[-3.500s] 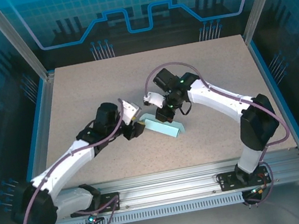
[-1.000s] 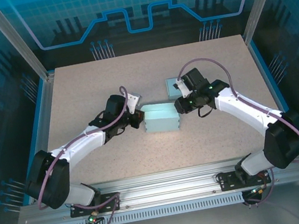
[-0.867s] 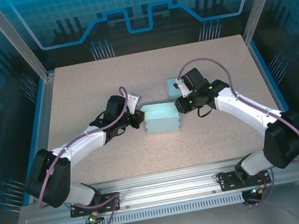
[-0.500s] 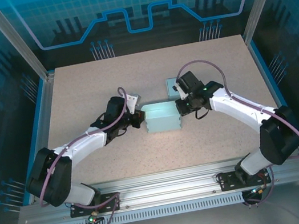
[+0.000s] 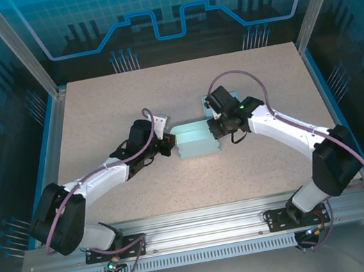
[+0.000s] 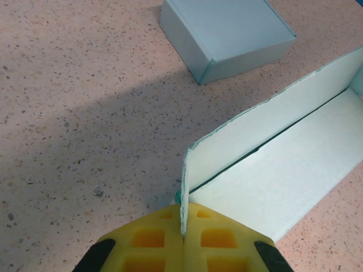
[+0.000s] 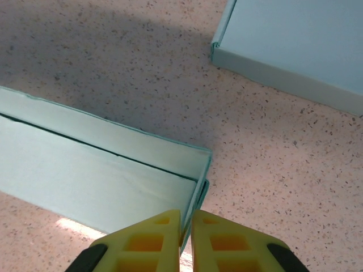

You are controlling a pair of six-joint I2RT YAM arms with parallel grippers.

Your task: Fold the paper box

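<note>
Left gripper point(image 6: 183, 238) of mine clenches its yellow pads on one end wall of the paper box point(image 6: 272, 170), and my right gripper point(image 7: 186, 232), still slightly open, straddles the opposite end wall. The box stands open-topped at the middle of the table point(image 5: 126, 96) between my wrists, both arms reaching inward with forearms low. Just beyond lies a smaller pale-blue box point(image 5: 205, 101), apart from it.
</note>
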